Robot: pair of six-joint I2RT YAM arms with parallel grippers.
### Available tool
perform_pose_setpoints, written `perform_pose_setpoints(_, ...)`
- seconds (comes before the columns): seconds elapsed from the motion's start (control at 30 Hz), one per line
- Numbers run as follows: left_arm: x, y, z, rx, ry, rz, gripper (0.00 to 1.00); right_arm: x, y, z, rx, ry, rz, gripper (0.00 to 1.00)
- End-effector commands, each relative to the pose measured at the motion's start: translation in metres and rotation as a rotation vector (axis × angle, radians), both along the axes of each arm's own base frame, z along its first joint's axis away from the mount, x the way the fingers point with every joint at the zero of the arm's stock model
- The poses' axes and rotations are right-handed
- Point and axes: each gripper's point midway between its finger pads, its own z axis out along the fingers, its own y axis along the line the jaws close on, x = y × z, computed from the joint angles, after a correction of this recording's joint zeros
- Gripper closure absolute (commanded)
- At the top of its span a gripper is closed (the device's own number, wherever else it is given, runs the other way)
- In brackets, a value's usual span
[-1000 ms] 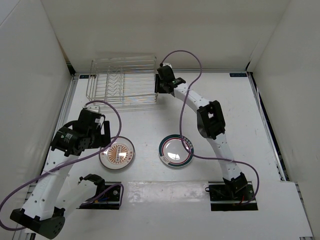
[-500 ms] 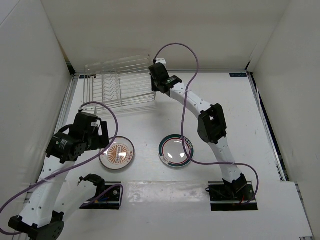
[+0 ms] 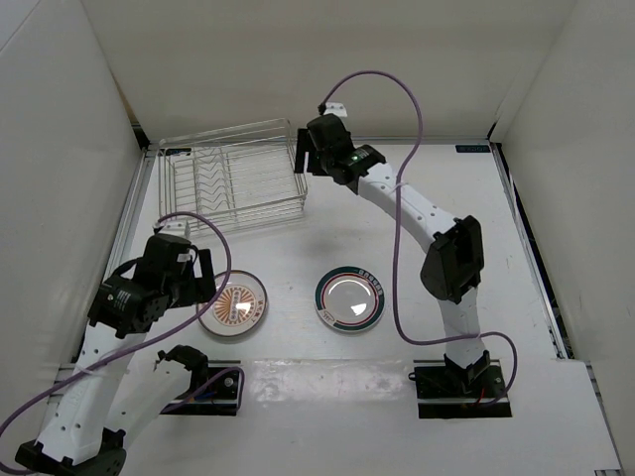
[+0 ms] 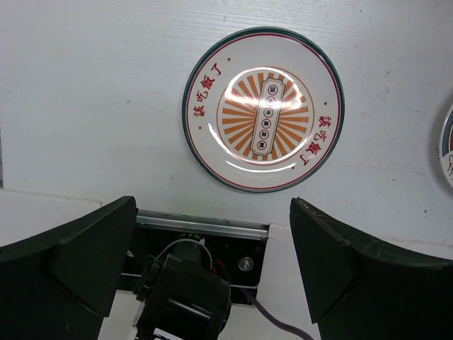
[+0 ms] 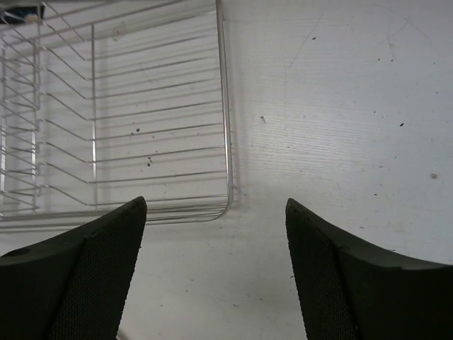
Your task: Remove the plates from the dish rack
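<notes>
A: Right end effector [image 5: 215, 205]?
B: Fingers spread wide, empty, just off the right end of the rack [image 5: 224, 106].
A: Left end effector [image 4: 212, 205]?
B: Wide apart too, empty. The sunburst plate [image 4: 263, 110] lies flat on the desk [image 4: 85, 85] just ahead, with the second plate [image 3: 349, 299] on its right, not touching.

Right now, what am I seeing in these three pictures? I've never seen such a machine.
Two white robot arms are bolted to a white table, each ending in a two-finger gripper. The wide picture looks down from above; the other two come from wrist cameras, so the dark shapes there are each arm's own fingers. On the table: a silver wire dish rack with no plates visible in it, a round white plate with an orange sunburst centre, and a round white plate with a dark teal rim. The left gripper hangs open near the sunburst plate; the right gripper is open by the rack's end. Neither holds anything.
</notes>
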Motion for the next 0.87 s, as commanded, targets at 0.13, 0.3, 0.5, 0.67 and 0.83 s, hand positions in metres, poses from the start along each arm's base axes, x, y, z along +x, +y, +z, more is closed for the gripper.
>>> perform_pose_setpoints(0.13, -0.039, 0.007, -0.018, 0.020, 0.127, -0.051, 0.00, -0.023, -0.032, 0.012, 0.032, 0.088, -0.136, 0.10)
perform_pose_setpoints(0.3, -0.024, -0.019, -0.007, -0.092, -0.053, -0.205, 0.00, -0.083, -0.075, 0.004, -0.102, 0.289, -0.144, 0.10)
perform_pose_setpoints(0.5, 0.000, -0.059, -0.008, -0.273, -0.378, -0.362, 0.00, -0.186, -0.187, 0.010, -0.359, 0.463, -0.268, 0.10)
perform_pose_setpoints(0.67, 0.008, -0.064, -0.014, -0.285, -0.500, -0.399, 0.00, -0.222, -0.218, 0.008, -0.333, 0.405, -0.213, 0.10)
perform_pose_setpoints(0.83, -0.001, -0.032, -0.053, -0.316, -0.234, 0.012, 0.00, -0.244, -0.245, 0.056, -0.153, 0.219, -0.261, 0.10)
